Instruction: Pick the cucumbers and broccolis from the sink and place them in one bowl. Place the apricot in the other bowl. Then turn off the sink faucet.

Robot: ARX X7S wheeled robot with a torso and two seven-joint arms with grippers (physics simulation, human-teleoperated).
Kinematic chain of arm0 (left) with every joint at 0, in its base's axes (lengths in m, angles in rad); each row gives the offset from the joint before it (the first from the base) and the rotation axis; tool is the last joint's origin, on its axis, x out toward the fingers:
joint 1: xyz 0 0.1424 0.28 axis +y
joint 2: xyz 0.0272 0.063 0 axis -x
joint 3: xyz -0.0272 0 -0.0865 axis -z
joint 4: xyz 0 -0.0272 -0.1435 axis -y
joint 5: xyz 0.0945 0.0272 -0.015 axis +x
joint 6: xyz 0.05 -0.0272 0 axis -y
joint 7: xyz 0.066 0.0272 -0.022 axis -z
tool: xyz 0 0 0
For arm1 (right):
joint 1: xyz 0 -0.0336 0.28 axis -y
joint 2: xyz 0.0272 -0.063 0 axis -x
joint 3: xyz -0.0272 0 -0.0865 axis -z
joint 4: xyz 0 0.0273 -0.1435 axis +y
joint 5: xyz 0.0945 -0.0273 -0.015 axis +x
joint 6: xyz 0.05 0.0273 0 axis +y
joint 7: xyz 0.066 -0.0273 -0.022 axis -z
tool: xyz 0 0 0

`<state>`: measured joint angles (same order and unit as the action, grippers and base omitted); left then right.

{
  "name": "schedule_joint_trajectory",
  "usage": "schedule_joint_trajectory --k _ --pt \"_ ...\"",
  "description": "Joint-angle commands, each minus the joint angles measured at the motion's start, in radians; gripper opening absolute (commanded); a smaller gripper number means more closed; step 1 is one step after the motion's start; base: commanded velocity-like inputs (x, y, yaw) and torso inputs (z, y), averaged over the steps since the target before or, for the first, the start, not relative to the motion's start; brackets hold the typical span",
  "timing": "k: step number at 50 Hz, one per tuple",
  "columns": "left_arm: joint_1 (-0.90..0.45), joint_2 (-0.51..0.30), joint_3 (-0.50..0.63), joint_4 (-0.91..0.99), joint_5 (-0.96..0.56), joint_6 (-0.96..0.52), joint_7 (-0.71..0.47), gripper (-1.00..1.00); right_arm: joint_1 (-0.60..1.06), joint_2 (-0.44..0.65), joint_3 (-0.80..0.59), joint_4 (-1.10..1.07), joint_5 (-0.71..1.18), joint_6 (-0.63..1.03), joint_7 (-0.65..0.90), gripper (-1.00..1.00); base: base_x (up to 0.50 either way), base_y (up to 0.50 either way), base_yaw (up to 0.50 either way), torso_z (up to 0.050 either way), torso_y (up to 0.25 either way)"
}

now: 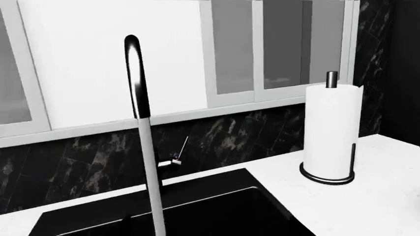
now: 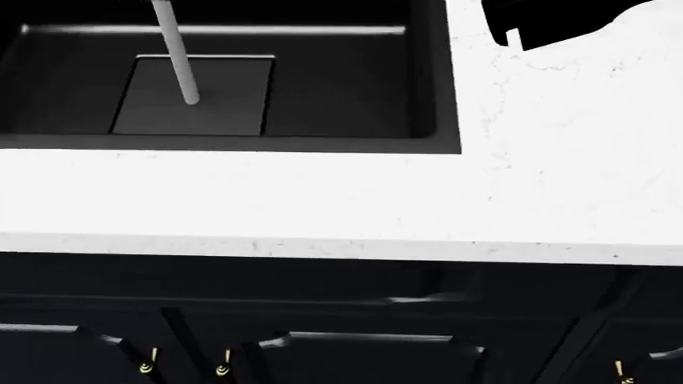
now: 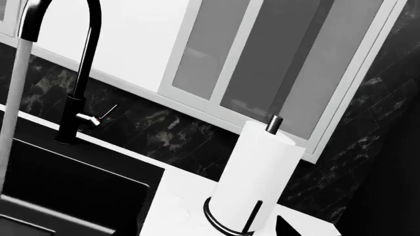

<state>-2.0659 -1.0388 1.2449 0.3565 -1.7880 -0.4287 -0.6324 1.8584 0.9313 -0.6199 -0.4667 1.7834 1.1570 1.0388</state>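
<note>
The black sink (image 2: 341, 80) lies at the top left of the head view, and the part of its floor that shows is bare. A white stream of water (image 2: 176, 48) falls into it. The black gooseneck faucet (image 1: 136, 78) is running, with its thin lever handle (image 1: 178, 153) at the base; the right wrist view shows the same faucet (image 3: 82, 73) and stream (image 3: 15, 98). No cucumbers, broccolis, apricot or bowls are in view. Part of a dark gripper shows at the top right of the head view.
A white paper towel roll on a black stand (image 1: 331, 130) sits on the white counter (image 2: 481, 184) right of the sink, near the dark marbled backsplash (image 3: 164, 132). A white-framed window is above. Dark cabinet doors (image 2: 341, 336) run below the counter's front edge.
</note>
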Motion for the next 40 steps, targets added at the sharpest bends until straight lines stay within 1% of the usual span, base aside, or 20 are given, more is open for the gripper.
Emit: schedule_joint_trajectory --k 1,7,18,24,30,34,35,38,40 --pt "0.012 0.017 -0.027 -0.019 0.016 0.001 0.033 1.00 0.003 -0.030 0.022 0.009 -0.030 -0.003 -0.021 1.00 0.00 0.50 0.00 0.000 0.000" --pt "0.018 0.023 -0.023 -0.026 0.026 -0.005 0.031 1.00 0.005 -0.035 0.018 0.013 -0.037 -0.002 -0.026 1.00 0.00 0.50 0.00 0.000 0.000" --pt "0.015 0.040 -0.024 -0.030 0.027 -0.022 0.028 1.00 -0.008 -0.021 0.024 0.003 -0.032 -0.014 -0.023 1.00 0.00 0.50 0.00 -0.020 0.250" --pt "0.015 0.052 -0.025 -0.035 0.031 -0.024 0.024 1.00 -0.012 -0.013 0.029 0.002 -0.032 -0.021 -0.023 1.00 0.00 0.50 0.00 0.000 0.000" --pt "0.020 0.078 -0.013 -0.071 0.043 -0.041 0.045 1.00 -0.027 -0.012 0.036 0.010 -0.045 -0.040 -0.032 1.00 0.00 0.09 0.00 0.000 0.000" --pt "0.028 0.114 0.005 -0.142 0.066 -0.054 0.074 1.00 -0.027 -0.015 0.039 0.018 -0.060 -0.046 -0.043 1.00 0.00 0.00 0.00 0.000 0.000" --pt "0.024 0.138 0.013 -0.187 0.076 -0.063 0.091 1.00 -0.012 -0.022 0.033 0.036 -0.075 -0.035 -0.054 1.00 0.00 0.00 0.00 0.000 0.000" --pt "0.008 0.171 0.019 -0.259 0.087 -0.081 0.116 1.00 0.007 -0.038 0.017 0.080 -0.121 -0.018 -0.089 1.00 0.00 0.00 0.00 0.000 0.000" --pt "0.004 0.201 0.025 -0.323 0.106 -0.081 0.143 1.00 0.005 -0.053 0.002 0.131 -0.189 -0.025 -0.139 1.00 0.00 0.00 0.00 0.000 0.000"
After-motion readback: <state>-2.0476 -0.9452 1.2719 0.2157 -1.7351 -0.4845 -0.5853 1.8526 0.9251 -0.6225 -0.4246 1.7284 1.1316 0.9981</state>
